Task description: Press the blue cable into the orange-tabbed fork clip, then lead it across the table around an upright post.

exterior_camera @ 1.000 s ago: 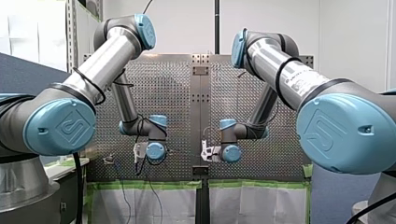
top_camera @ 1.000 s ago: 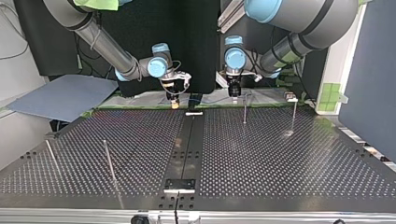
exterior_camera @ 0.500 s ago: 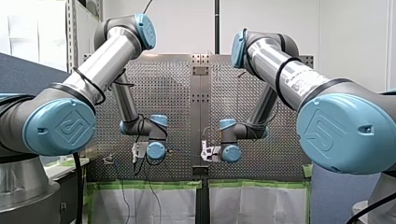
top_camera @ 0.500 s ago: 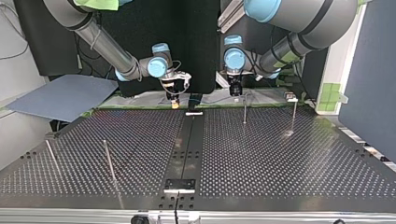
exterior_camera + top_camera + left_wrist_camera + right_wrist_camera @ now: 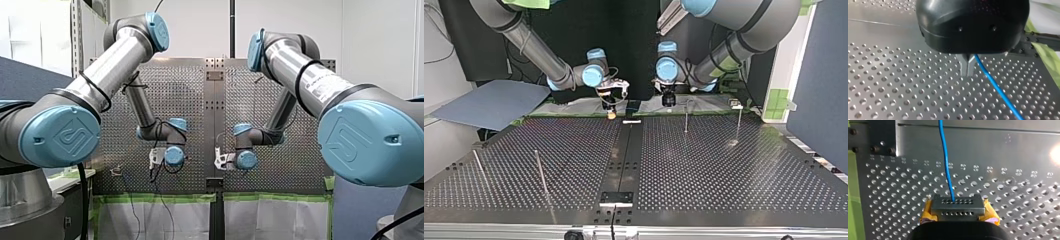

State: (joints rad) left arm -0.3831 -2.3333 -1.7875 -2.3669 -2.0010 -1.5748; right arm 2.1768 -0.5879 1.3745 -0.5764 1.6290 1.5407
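In the left wrist view my left gripper (image 5: 967, 68) has its metal fingers pressed together on the blue cable (image 5: 995, 87), which trails away over the perforated plate. In the right wrist view my right gripper (image 5: 958, 207), with yellow pads (image 5: 926, 210), is shut on the same blue cable (image 5: 946, 162), which runs straight ahead. In the top view both grippers hang at the table's far edge, my left gripper (image 5: 668, 101) right of the centre strip and my right gripper (image 5: 611, 112) left of it. I cannot make out the orange-tabbed clip.
Thin upright posts stand on the perforated table (image 5: 704, 165): two at the top view's right (image 5: 686, 117) (image 5: 738, 125) and two at its left (image 5: 540, 170) (image 5: 479, 167). A small fixture (image 5: 735, 104) sits at the far right edge. A grey sheet (image 5: 494, 102) lies off the left.
My left gripper has shifted toward the table's centre strip and my right gripper. The right gripper has barely moved. Both stay shut.
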